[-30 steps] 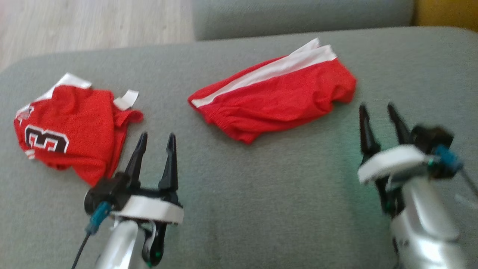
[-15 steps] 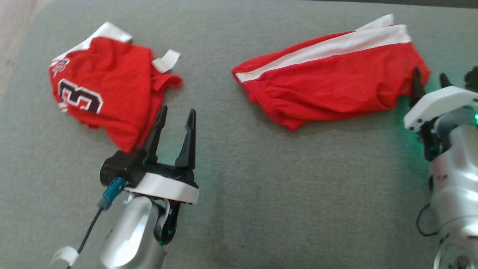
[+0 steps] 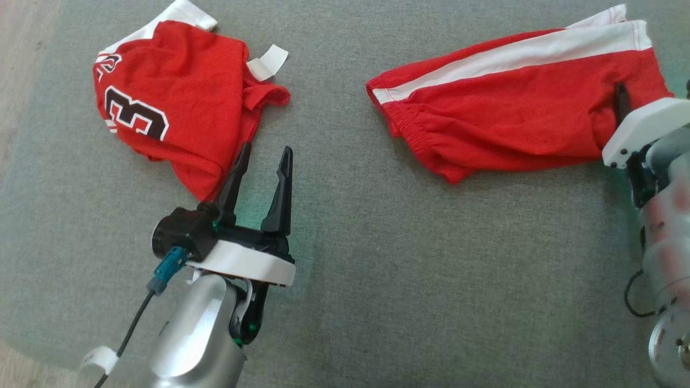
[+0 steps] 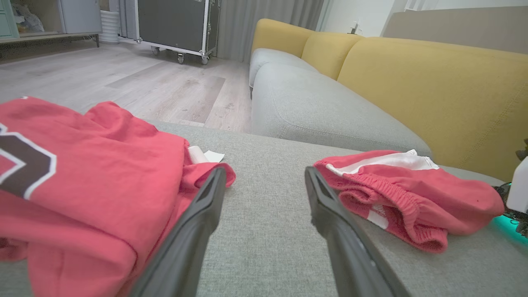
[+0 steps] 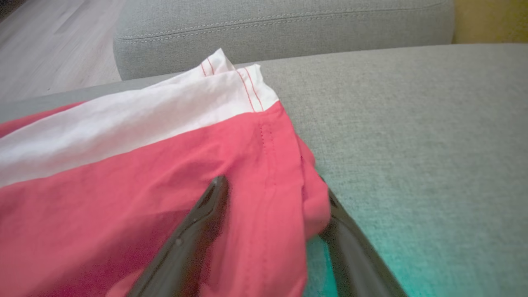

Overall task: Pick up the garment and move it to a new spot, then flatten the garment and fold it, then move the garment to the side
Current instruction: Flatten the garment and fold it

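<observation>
Shorts (image 3: 517,124): far right on cushion (image 3: 377,280) | my right gripper (image 5: 272,189): has advanced, fingers spread astride right hem, nothing pinched | my left gripper (image 3: 267,150): spread, beside jersey (image 3: 178,108) | implication: pickup grasp ready, closure pending

The red shorts (image 3: 517,113) lie folded and slightly rumpled on the grey sofa seat (image 3: 377,280), at two o'clock in the head view. They stretch from eight to two o'clock, white side stripe (image 3: 512,54) along the far edge, gathered waistband (image 3: 412,132) at the eight o'clock end.
</observation>
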